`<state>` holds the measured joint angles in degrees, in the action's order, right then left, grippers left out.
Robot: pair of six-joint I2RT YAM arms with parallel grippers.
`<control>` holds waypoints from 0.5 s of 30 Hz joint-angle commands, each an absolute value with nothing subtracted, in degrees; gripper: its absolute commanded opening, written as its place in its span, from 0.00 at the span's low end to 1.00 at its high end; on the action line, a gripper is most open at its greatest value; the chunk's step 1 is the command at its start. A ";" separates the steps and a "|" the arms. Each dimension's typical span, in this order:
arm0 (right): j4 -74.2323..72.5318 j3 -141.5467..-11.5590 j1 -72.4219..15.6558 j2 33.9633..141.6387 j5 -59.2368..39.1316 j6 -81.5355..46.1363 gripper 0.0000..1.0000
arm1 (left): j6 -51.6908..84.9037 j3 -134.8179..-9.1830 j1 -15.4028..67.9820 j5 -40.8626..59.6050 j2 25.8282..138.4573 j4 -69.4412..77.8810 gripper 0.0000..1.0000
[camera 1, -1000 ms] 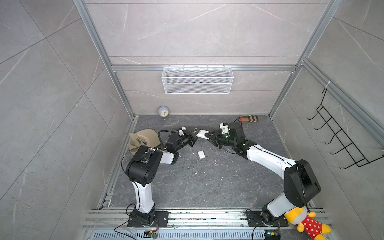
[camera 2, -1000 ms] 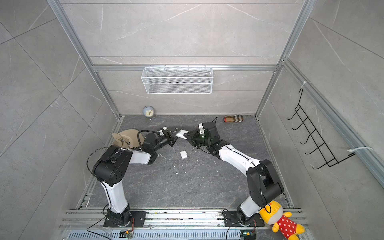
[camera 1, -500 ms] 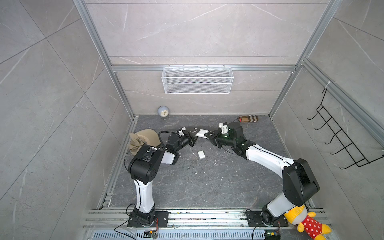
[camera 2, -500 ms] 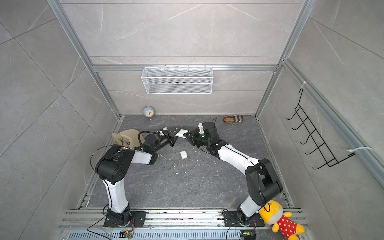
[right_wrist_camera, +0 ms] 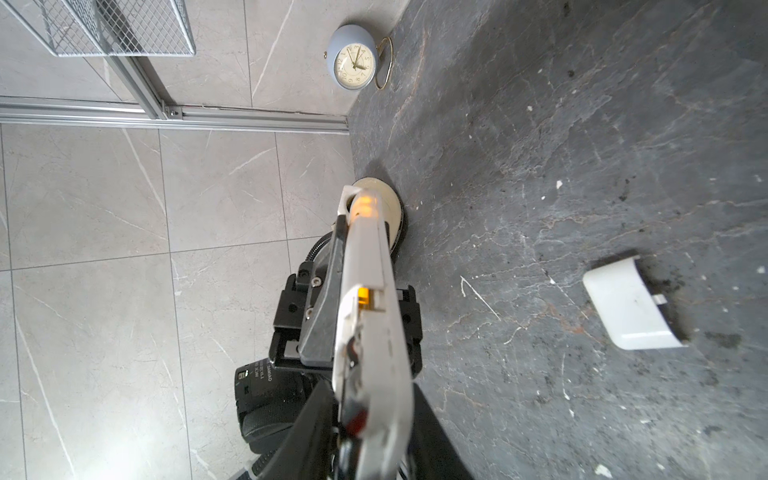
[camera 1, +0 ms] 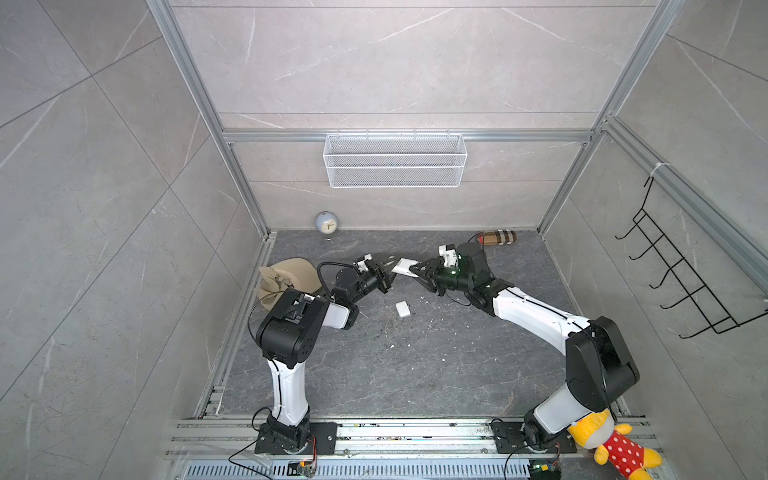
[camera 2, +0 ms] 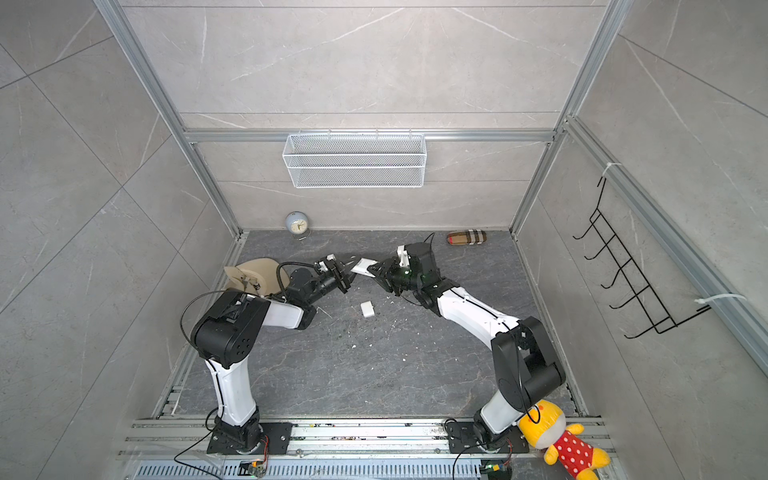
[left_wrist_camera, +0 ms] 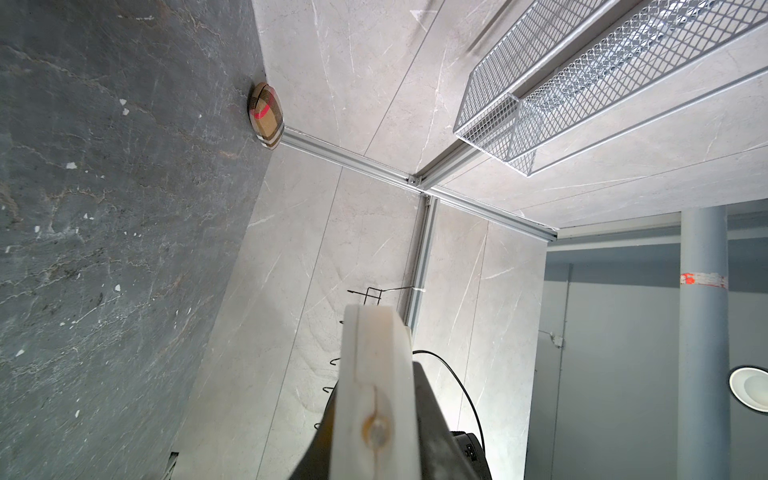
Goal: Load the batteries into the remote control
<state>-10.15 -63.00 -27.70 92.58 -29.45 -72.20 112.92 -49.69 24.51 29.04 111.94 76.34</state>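
Note:
The white remote control (camera 1: 402,266) (camera 2: 362,266) hangs above the dark floor at the back middle, held from its left end. My left gripper (camera 1: 384,272) (camera 2: 343,272) is shut on its left end; in the left wrist view the remote control (left_wrist_camera: 374,365) stands edge-on between the dark fingers (left_wrist_camera: 432,419). My right gripper (camera 1: 420,272) (camera 2: 379,272) (right_wrist_camera: 370,428) is closing on the right end of the remote control (right_wrist_camera: 365,316). A dark part with a red patch (right_wrist_camera: 356,419) sits at the remote's edge between the fingers; I cannot tell if it is one of the batteries. The white back cover (camera 1: 402,309) (right_wrist_camera: 631,305) lies on the floor.
A beige cap (camera 1: 286,276) lies behind the left arm. A small clock (camera 1: 326,223) and a plaid case (camera 1: 498,237) stand by the back wall, under a wire basket (camera 1: 395,160). White specks litter the floor (camera 1: 415,357). A plush toy (camera 1: 615,449) sits at the front right.

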 commanded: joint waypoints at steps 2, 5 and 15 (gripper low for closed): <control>-9.14 -64.68 -26.98 91.80 -30.32 -70.49 0.29 | 111.69 -50.59 24.78 30.06 109.90 80.19 0.00; -8.66 -64.99 -26.98 91.74 -30.63 -70.18 0.21 | 110.13 -50.10 24.77 30.28 108.78 78.67 0.00; -6.66 -64.77 -26.98 91.57 -31.90 -68.66 0.11 | 107.94 -50.10 24.78 31.02 107.49 75.85 0.00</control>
<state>-9.67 -63.68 -26.94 92.55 -31.00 -71.77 109.73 -49.67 24.51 29.30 110.61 74.70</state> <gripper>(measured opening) 0.151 0.183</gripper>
